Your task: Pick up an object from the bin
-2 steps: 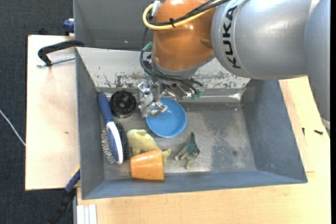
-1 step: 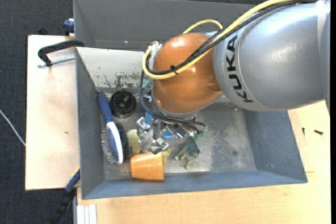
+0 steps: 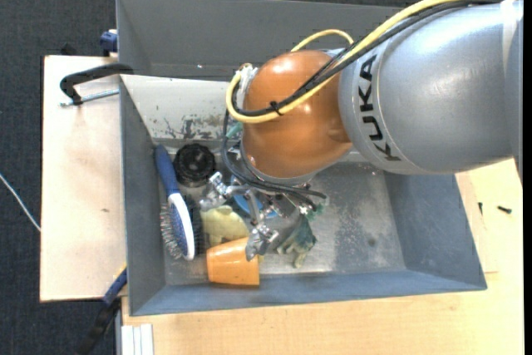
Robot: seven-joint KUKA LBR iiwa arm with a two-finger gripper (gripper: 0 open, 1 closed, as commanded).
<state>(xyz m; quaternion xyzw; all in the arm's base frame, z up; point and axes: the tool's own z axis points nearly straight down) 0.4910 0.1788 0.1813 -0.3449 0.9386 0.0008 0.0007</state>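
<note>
My gripper (image 3: 241, 214) hangs low over the left half of the bin, under the arm's orange cover. Its two metal fingers (image 3: 218, 189) stand apart, so it is open, and nothing is clamped between them. Below the gripper lies a pale yellow soft lump (image 3: 220, 223), between the fingertips and a little to the left. An orange cup (image 3: 233, 263) lies on its side just in front of the nearer fingertip, by the bin's front wall. A dark green thing (image 3: 301, 239) lies to the right of the gripper, partly hidden by it.
A blue hairbrush (image 3: 176, 220) lies along the left wall, bristle head toward the front. A black round jar (image 3: 193, 162) stands to the right of its handle near the back left corner. The arm and its cover hide the bin's middle and back.
</note>
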